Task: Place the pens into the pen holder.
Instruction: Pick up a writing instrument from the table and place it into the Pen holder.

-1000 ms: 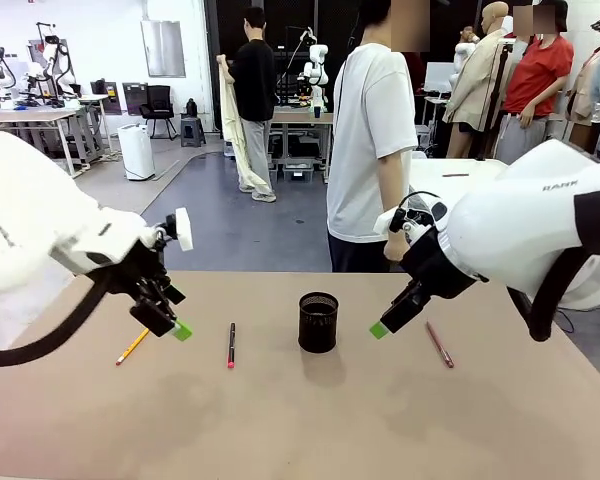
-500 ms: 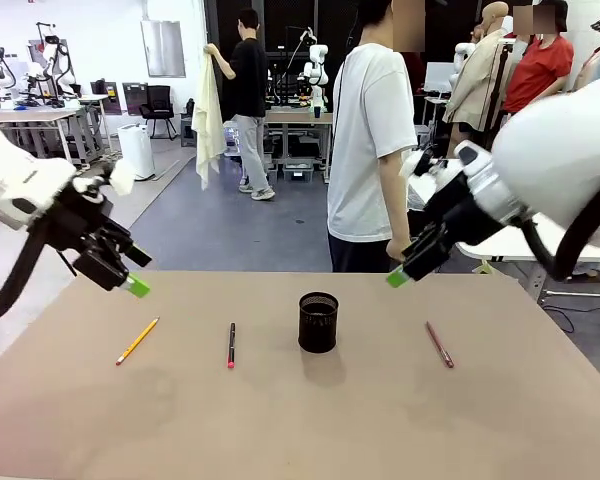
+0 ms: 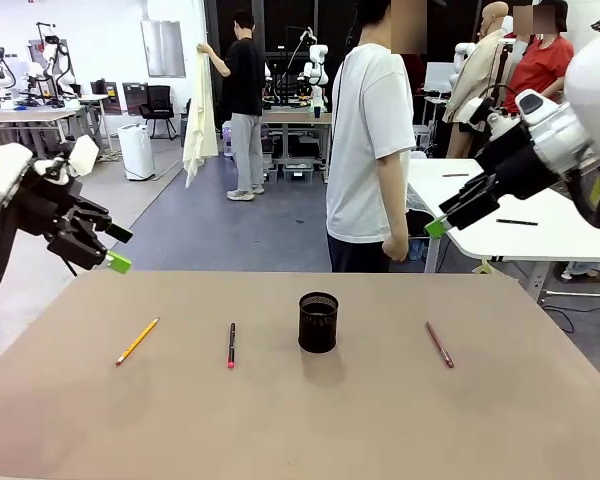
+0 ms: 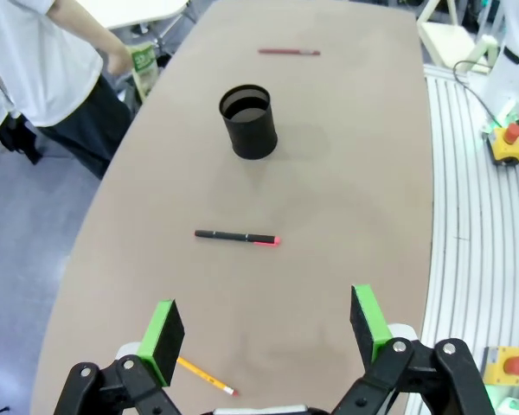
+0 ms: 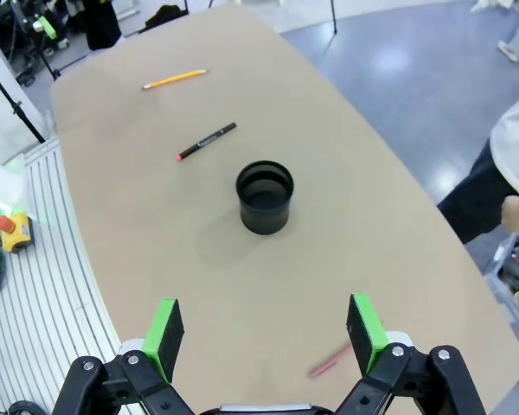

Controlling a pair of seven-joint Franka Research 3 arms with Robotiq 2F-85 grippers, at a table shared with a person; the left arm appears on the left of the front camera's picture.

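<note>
The pen holder (image 3: 318,322), a black mesh cup, stands upright at the table's middle and looks empty from above (image 4: 248,121) (image 5: 265,197). Three pens lie flat on the table. The yellow pencil (image 3: 137,341) (image 4: 206,376) (image 5: 174,79) is at the left. The black pen with a red tip (image 3: 231,345) (image 4: 236,237) (image 5: 207,141) is left of the holder. The dark-red pen (image 3: 439,344) (image 4: 288,52) (image 5: 329,360) is right of it. My left gripper (image 3: 118,249) (image 4: 266,328) hangs open and empty above the table's far left corner. My right gripper (image 3: 448,210) (image 5: 265,327) is open and empty, high beyond the far right edge.
A person in a white T-shirt (image 3: 370,140) stands at the far edge behind the holder, one hand (image 3: 393,245) hanging at the side. The brown table (image 3: 310,420) is bare in front. A white table (image 3: 540,225) stands behind at the right.
Both arms have risen and drawn away from the pens, the left outward to the left, the right up and to the right. The pens and holder have not moved.
</note>
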